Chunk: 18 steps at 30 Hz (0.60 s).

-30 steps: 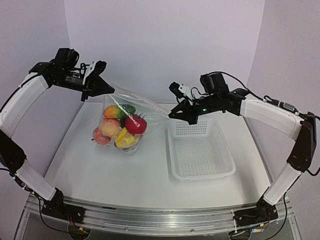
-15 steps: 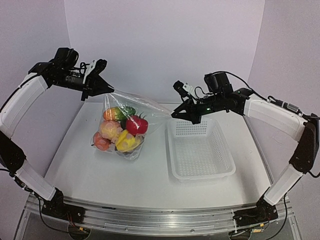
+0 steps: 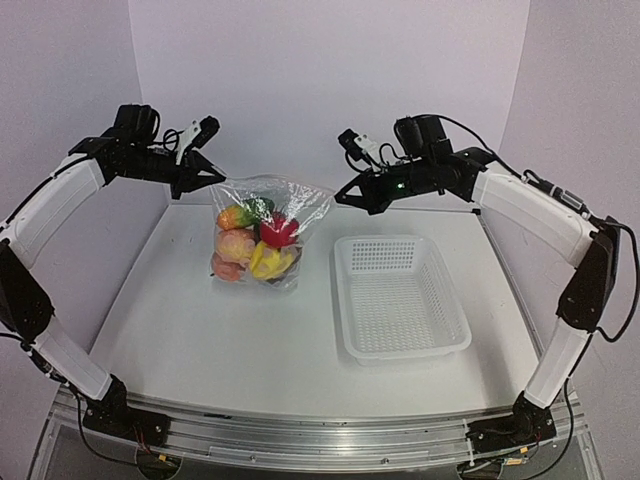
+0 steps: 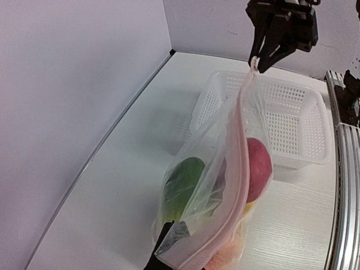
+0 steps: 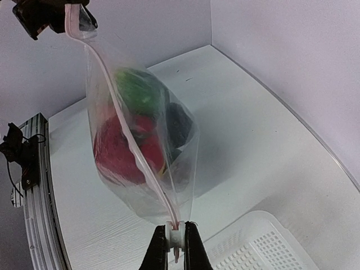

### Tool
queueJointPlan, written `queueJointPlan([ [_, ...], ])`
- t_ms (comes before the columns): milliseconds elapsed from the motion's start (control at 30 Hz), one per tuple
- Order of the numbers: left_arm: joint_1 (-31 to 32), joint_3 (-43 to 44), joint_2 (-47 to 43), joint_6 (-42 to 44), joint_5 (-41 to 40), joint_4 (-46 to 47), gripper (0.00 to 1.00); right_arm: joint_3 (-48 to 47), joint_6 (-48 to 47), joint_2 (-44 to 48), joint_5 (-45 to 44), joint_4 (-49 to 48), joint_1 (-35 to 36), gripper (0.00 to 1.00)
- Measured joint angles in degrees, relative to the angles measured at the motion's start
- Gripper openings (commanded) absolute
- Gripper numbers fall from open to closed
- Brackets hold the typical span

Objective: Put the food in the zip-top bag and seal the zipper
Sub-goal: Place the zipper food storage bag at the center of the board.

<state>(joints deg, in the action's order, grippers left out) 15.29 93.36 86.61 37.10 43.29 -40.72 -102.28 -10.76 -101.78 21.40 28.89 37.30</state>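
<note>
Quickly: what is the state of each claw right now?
Left claw: closed, holding one top corner of the zip-top bag.
Right claw: closed, holding the other top corner of the bag.

**White tabletop with one basket set on its right half**

The tabletop (image 3: 190, 340) is a white board with a faint wood grain, square at the back corners, where pale lilac walls (image 3: 300, 80) close it in behind and at both sides. A metal rail (image 3: 320, 435) runs along its near edge. A white mesh basket (image 3: 400, 310) stands directly on it, upright with its open side up, to the right of the middle, its long sides running front to back. The zip-top bag (image 3: 262, 240) hangs over the back left part; whether its bottom touches the surface cannot be told.
</note>
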Motion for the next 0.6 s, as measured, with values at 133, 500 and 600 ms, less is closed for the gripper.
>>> queueJointPlan([
  [133,-0.15,-2.05,-1.25,-2.81,-1.02,3.11,0.0,-2.41,0.65,-1.61,-1.79,1.6,1.04,0.0],
  [500,-1.14,-1.11,-3.2,-9.33,-0.75,-1.67,0.0,-4.05,1.34,-0.92,-3.33,5.27,5.05,0.0],
  [600,-1.14,-1.16,-6.59,-12.34,0.59,-6.38,0.0,-3.93,1.25,2.26,-3.68,9.53,8.55,0.0],
])
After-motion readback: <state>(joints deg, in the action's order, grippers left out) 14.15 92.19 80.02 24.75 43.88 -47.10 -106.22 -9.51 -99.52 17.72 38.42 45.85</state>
